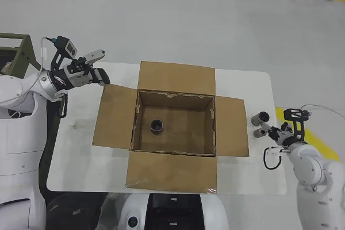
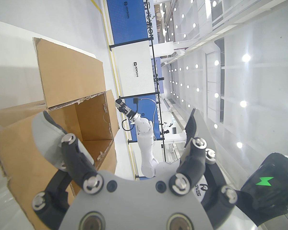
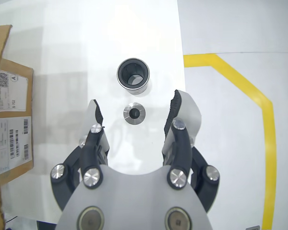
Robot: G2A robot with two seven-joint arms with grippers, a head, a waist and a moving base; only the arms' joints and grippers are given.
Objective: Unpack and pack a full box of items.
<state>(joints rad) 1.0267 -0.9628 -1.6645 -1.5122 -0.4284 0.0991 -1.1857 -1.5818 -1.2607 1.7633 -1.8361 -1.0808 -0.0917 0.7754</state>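
An open cardboard box stands mid-table with its four flaps folded out. One dark cylindrical part lies on its floor. Two metal cylinders stand on the table to the right of the box: a larger hollow one and a smaller one. My right gripper is partly open at table level around the smaller cylinder, its fingers on either side of it. My left gripper is open and empty, held in the air off the box's far left corner, facing the box.
The box's right side wall carries printed labels. The white table has bare surface left of the box. A green frame stands beyond the table's left end. Yellow floor tape runs right of the table.
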